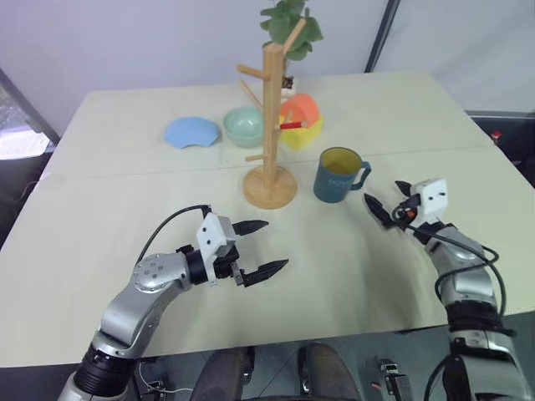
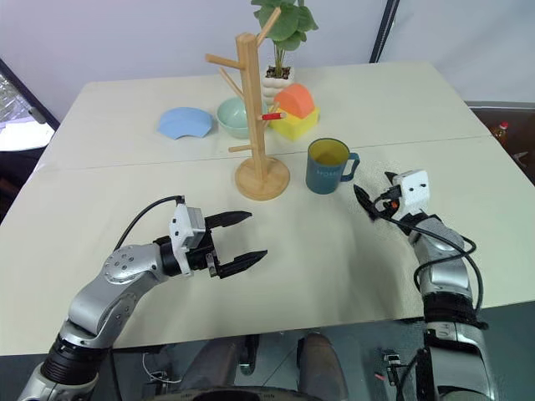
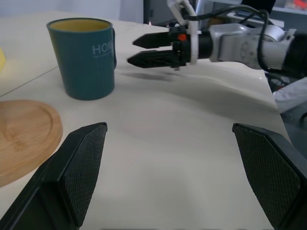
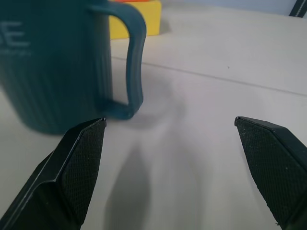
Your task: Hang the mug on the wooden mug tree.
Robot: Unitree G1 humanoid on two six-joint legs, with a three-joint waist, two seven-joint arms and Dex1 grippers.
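The dark teal mug [image 1: 338,175] with a yellow inside stands upright on the table, its handle [image 4: 134,62] turned toward my right side. Just to its left rises the wooden mug tree [image 1: 272,117] on its round base [image 3: 24,134], with bare pegs. My right gripper [image 1: 386,199] hovers open a short way right of the mug, pointing at the handle without touching it. My left gripper [image 1: 272,246] is open and empty over the near table, pointing right toward the mug [image 3: 86,57].
Behind the tree lie a blue plate [image 1: 192,132], a pale green bowl [image 1: 243,125], and an orange cup on a yellow block [image 1: 301,121]. A leafy plant [image 1: 291,25] stands at the back. The table's near edge [image 1: 251,351] runs below my arms.
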